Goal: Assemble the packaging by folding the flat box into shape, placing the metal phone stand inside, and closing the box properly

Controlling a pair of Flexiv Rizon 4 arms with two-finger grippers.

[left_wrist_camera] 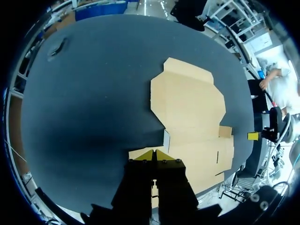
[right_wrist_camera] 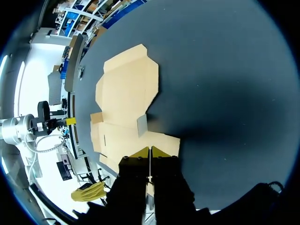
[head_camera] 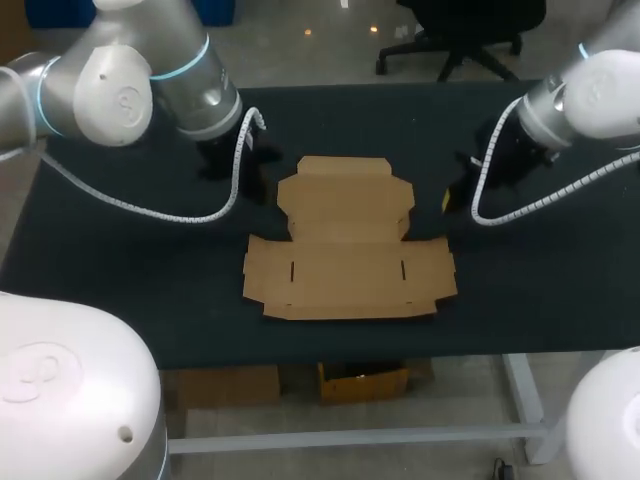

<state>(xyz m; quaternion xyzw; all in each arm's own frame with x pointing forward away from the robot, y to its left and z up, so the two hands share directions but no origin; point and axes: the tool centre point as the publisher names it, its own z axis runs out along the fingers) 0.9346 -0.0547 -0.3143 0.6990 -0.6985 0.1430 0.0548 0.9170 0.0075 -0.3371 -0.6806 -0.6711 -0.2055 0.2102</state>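
A flat, unfolded cardboard box point(head_camera: 345, 250) lies in the middle of the black table, its narrower lid panel toward the far side. My left gripper point(head_camera: 240, 168) hangs to the left of that panel, above the table. From its own wrist its yellow tips point(left_wrist_camera: 154, 154) meet, shut on nothing, over the box's point(left_wrist_camera: 192, 108) near edge. My right gripper point(head_camera: 450, 198) hangs off the box's right side. Its tips point(right_wrist_camera: 150, 151) are also shut and empty, over a corner of the box point(right_wrist_camera: 126, 93).
The black table top point(head_camera: 120, 280) lies bare around the box. White coiled cables point(head_camera: 235, 175) hang from both wrists. A small dark thing point(left_wrist_camera: 58, 47) sits near a far table corner, too small to make out.
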